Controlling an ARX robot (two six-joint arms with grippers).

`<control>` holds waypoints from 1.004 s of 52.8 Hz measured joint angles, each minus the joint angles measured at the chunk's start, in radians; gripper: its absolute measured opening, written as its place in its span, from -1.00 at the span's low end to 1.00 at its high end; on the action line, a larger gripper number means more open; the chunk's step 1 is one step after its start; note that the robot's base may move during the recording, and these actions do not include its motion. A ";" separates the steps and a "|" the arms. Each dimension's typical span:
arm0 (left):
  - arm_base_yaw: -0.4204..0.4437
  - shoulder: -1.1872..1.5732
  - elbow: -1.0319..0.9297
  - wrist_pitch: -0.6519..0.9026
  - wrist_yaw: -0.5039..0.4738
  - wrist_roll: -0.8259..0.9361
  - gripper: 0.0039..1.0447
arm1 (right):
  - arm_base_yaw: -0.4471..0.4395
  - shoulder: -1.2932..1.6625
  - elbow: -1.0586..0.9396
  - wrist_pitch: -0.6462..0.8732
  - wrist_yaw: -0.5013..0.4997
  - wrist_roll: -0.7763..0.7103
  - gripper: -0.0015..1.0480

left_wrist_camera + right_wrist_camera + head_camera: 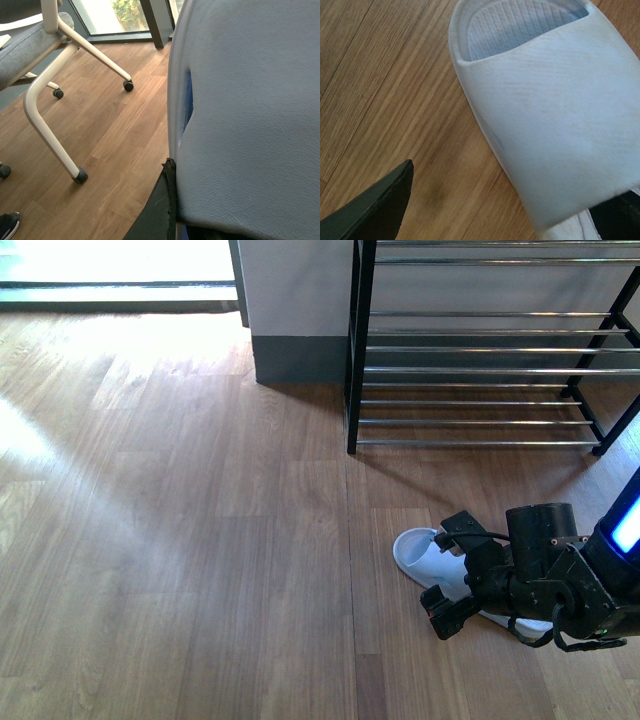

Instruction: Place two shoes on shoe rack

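Observation:
A pale blue slide (425, 555) lies on the wood floor in front of the shoe rack (480, 370), which has black uprights and chrome rods. My right gripper (450, 570) is open, its fingers either side of this slide. In the right wrist view the slide (555, 115) fills the right of the frame, with my right gripper (515, 182) open around its strap. My left gripper (175, 225) is out of the front view. It is shut on the other pale blue slide (250, 125), which is held above the floor. The grey sneakers are not in view.
A grey-and-white wall corner (295, 320) stands left of the rack. In the left wrist view an office chair with white legs and castors (50, 125) stands by a window, and a dark shoe (7, 225) shows at the frame's corner.

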 joint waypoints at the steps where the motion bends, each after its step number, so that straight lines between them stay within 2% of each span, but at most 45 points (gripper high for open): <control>1: 0.000 0.000 0.000 0.000 0.000 0.000 -0.97 | 0.001 0.002 0.002 0.000 -0.002 0.002 0.82; 3: 0.000 0.000 0.000 0.000 0.000 0.000 -0.97 | 0.006 0.014 0.009 0.004 0.001 0.002 0.82; 9: 0.000 0.000 0.000 0.000 0.000 0.000 -0.97 | 0.013 0.025 0.011 0.020 0.008 0.008 0.60; 14: 0.000 0.000 0.000 0.000 0.000 0.000 -0.97 | 0.006 0.030 0.029 0.011 -0.007 0.008 0.30; 37: 0.000 0.000 0.000 0.000 0.000 0.000 -0.97 | -0.008 0.030 0.023 0.052 0.000 0.025 -0.67; 42: 0.000 0.000 0.000 0.000 0.000 0.000 -0.97 | -0.008 0.030 0.023 0.058 -0.001 0.025 -0.97; 53: 0.000 0.000 0.000 0.000 0.000 0.000 -0.97 | -0.021 -0.017 0.015 0.040 0.037 0.013 -0.97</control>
